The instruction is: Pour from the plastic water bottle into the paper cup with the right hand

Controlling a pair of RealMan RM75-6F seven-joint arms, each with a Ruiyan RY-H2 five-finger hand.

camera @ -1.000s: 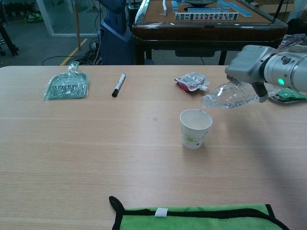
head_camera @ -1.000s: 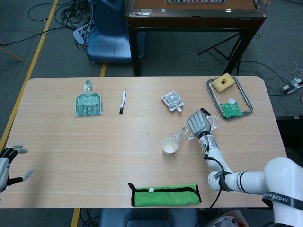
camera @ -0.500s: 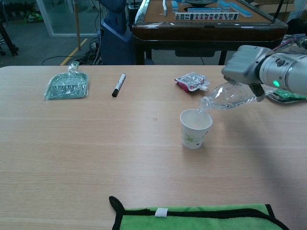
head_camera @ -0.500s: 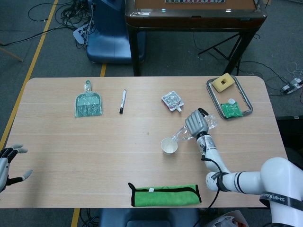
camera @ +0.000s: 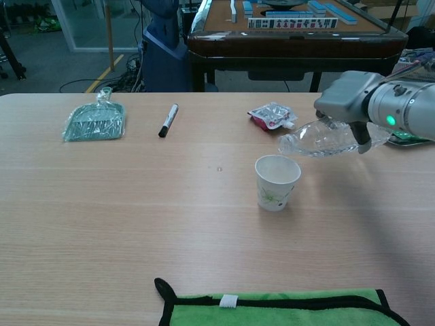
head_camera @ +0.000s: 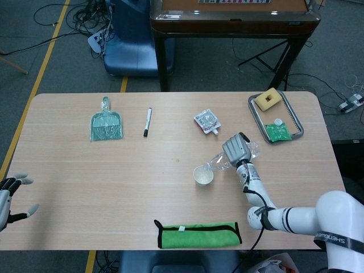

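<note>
item: light wooden table point(head_camera: 85, 170), rounded corners, holding all listed goods. item: white paper cup with a faint green print point(camera: 277, 182), upright, near the table's middle, slightly right of centre. item: clear crumpled plastic water bottle point(camera: 319, 138), lying almost level in the air, mouth pointing toward the cup and hovering just above and to the right of its rim, not touching it; whether any water is leaving the mouth cannot be told at this size. item: right hand point(camera: 350, 102), grey-backed, fingers wrapped over the bottle's body and gripping it from above, with the arm's white forearm trailing toward the near table edge in the head view. item: left hand point(head_camera: 11, 196), at the far left table edge, fingers apart and holding nothing. item: small green dustpan in a clear plastic bag point(head_camera: 106, 125), far left portion of the table. item: black marker pen point(head_camera: 147, 121), just right of the dustpan, lying lengthwise. item: red and white foil pouch with a spout point(head_camera: 207, 121), beyond the cup. item: grey metal tray point(head_camera: 296, 122) at the far right, carrying a yellow sponge point(head_camera: 268, 100) and a green packet point(head_camera: 278, 132). item: folded green cloth with black trim point(head_camera: 198, 234), along the near edge.
</note>
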